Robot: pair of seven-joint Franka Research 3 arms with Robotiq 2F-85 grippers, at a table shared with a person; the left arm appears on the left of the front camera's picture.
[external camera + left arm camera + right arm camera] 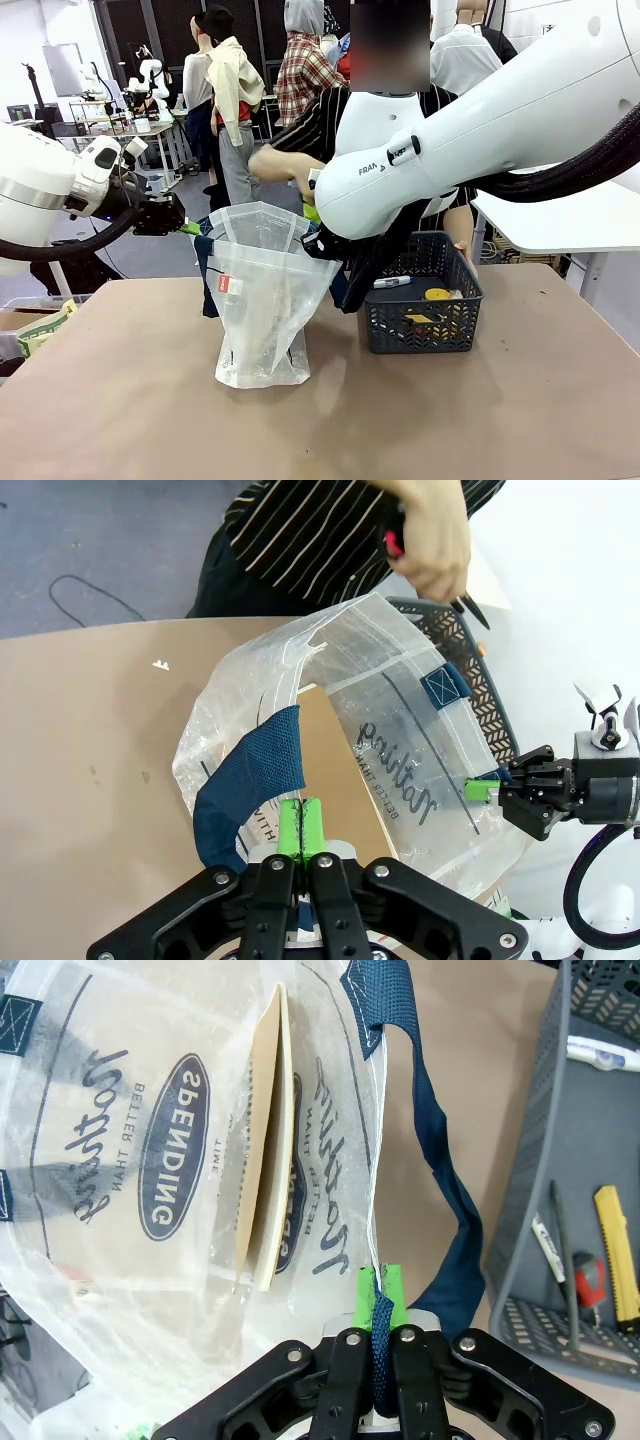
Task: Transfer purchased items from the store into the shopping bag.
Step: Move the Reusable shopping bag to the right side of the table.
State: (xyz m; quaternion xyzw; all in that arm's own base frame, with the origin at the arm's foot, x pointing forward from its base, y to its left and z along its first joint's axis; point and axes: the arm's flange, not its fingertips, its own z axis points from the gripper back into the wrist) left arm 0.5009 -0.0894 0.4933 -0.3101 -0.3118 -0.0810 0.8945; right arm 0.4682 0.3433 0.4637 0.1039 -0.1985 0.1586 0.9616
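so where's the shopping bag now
Front view: the shopping bag stands left of centre, just left of the grey basket, its top held by the left gripper and right gripper.

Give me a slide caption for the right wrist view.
Right hand clamped on a navy strap of the shopping bag, its mouth open, grey basket alongside.

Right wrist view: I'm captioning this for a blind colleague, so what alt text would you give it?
The right gripper is shut on the navy handle of the translucent shopping bag, which holds a flat beige board. A grey basket with a yellow cutter stands beside it.
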